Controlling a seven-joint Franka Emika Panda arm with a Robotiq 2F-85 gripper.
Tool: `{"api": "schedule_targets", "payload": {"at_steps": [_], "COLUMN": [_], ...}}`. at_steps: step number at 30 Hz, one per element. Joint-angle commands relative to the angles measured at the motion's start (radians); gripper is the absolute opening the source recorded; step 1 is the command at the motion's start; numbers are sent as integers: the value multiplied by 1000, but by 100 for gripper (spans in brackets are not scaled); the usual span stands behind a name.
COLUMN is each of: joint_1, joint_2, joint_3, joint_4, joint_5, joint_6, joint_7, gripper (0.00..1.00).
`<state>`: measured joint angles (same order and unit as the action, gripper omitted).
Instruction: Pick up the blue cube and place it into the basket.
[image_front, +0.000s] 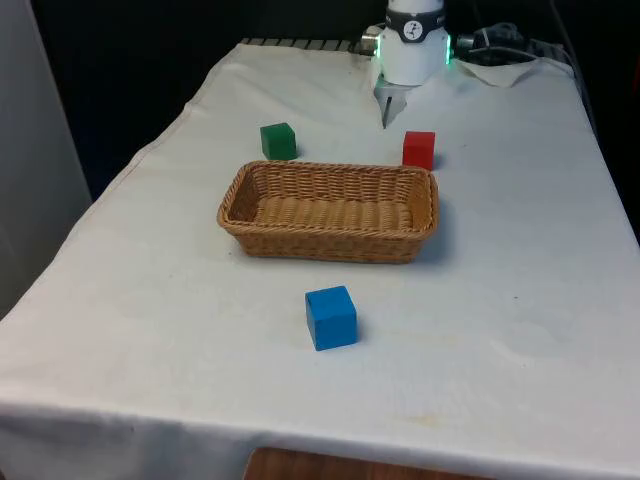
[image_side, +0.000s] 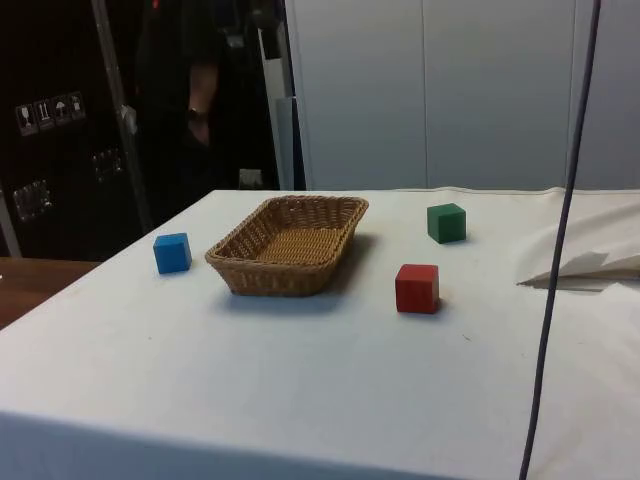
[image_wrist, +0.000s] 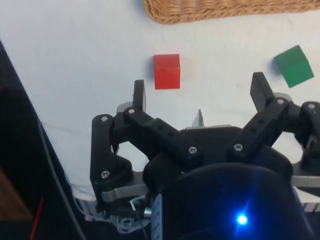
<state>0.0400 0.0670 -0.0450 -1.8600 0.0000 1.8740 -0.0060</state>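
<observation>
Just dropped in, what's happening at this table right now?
Nothing is held yet. The black two-finger gripper is open and empty above the white cloth, near the red cube. The blue cube sits untouched on the cloth, on the opposite side of the empty woven wicker basket from the red cube and the green cube.

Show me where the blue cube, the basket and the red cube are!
blue cube (image_front: 331, 318), front view, on its front face.
basket (image_front: 320, 246), front view, on its near woven wall.
red cube (image_side: 416, 288), side view, on its front face.
</observation>
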Motion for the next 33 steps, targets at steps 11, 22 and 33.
{"api": "schedule_targets", "payload": {"at_steps": [11, 22, 33], "joint_1": [1, 0, -1], "joint_2": [79, 146, 208], "joint_3": [0, -2, -4], "joint_4": [40, 73, 110], "joint_5": [-15, -28, -36], "joint_6": [92, 185, 248], "joint_7": [-3, -2, -9], "gripper": [100, 100, 100]}}
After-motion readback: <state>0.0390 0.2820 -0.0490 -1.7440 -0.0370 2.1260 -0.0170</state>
